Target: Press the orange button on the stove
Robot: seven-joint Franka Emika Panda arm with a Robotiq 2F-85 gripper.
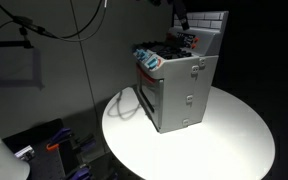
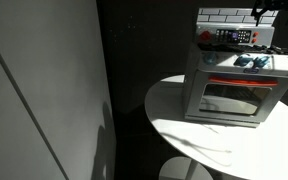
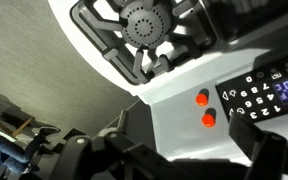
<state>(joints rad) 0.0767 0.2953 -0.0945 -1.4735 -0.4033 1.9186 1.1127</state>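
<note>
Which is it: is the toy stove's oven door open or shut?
Shut. In an exterior view the oven door lies flush with the front of the stove, below the red strip, no gap showing.

Only the lowest part of the arm shows in both exterior views, coming in from the top edge. The end effector (image 1: pixel 181 16) hangs above the rear of the stove (image 1: pixel 180 88), pointing down. Whether it touches the stove cannot be told. In the wrist view its two dark, blurred fingers (image 3: pixel 276 156) stand well apart over the stove's top, so the jaws are spread.
</note>
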